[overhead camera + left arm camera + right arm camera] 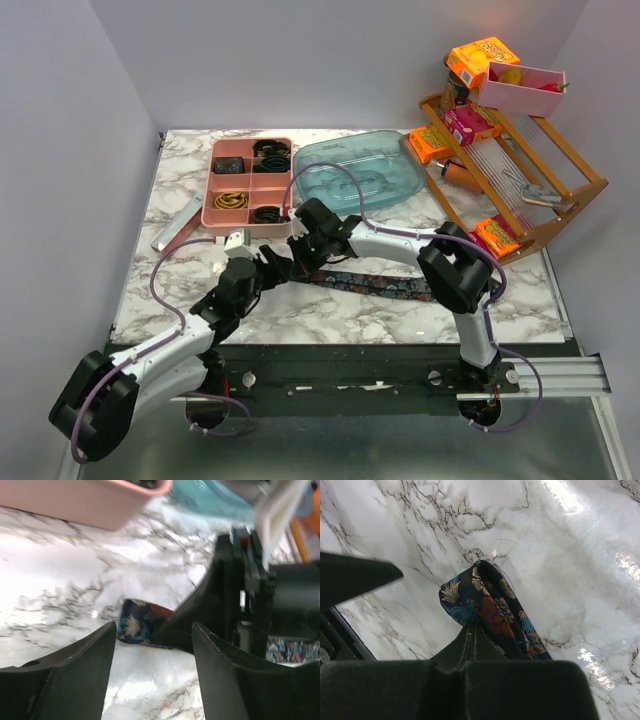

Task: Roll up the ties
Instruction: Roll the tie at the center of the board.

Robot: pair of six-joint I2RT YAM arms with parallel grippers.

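Marble bench (340,320), near edge: tie (390,284) mostly flat, rolling barely begun. Right gripper (470,626) pinches its folded end; left gripper (153,632) spread, empty.

A pink compartment tray (215,222) sits beside a clear blue tub (395,160) on the marble table (400,320).
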